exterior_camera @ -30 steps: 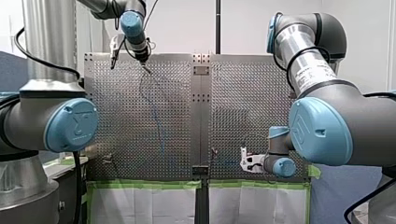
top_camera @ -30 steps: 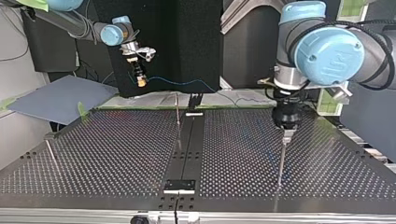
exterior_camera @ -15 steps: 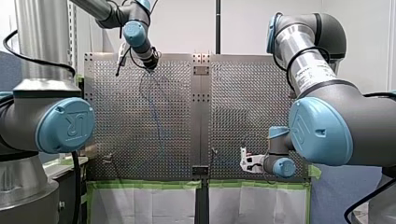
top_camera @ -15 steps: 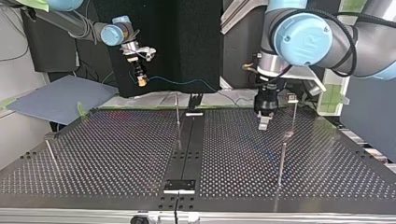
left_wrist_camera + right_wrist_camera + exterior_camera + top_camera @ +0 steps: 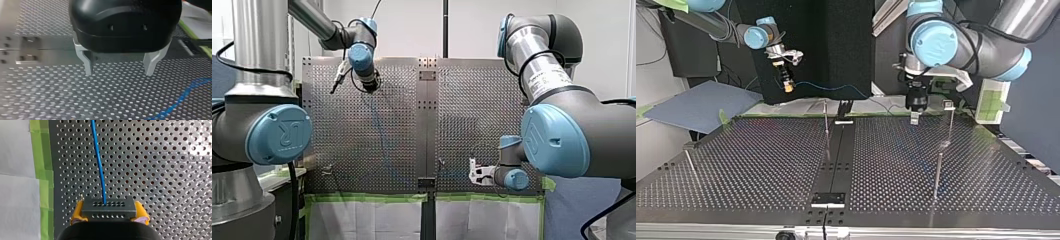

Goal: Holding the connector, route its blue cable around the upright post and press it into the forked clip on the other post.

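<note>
my right gripper (image 5: pixel 109 213) clamps the connector (image 5: pixel 110 207), blue cable (image 5: pixel 98 162) running straight ahead (my left gripper (image 5: pixel 120 67) gapes empty well away from it).

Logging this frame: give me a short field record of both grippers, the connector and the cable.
right gripper: shut on connector, yellow pads at its sides
left gripper: open, empty, over the perforated table
blue cable: leaves the connector's face, runs out over the table
routing: not readable in these views
</note>
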You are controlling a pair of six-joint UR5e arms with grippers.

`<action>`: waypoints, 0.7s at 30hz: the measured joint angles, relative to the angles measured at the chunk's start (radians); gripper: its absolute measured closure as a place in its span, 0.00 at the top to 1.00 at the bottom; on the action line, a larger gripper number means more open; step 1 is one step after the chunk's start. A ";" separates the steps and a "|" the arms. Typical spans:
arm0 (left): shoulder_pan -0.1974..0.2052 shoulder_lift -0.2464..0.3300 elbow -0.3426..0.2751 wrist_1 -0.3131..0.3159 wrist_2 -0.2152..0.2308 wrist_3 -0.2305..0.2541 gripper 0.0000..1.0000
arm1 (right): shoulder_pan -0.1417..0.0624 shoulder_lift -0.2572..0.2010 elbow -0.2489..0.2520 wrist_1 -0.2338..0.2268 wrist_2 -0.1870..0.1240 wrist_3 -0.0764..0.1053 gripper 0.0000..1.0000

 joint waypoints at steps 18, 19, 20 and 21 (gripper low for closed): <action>0.033 -0.071 -0.002 0.154 0.091 0.074 0.99 | 0.005 0.000 0.000 0.005 0.000 -0.003 0.00; 0.036 -0.072 -0.002 0.165 0.084 0.080 0.99 | 0.005 0.000 0.000 0.005 0.000 -0.003 0.00; 0.037 -0.072 -0.001 0.173 0.079 0.083 0.99 | 0.005 0.000 0.000 0.005 0.000 -0.003 0.00; 0.039 -0.072 -0.001 0.181 0.076 0.086 0.99 | 0.005 0.000 0.000 0.005 0.000 -0.003 0.00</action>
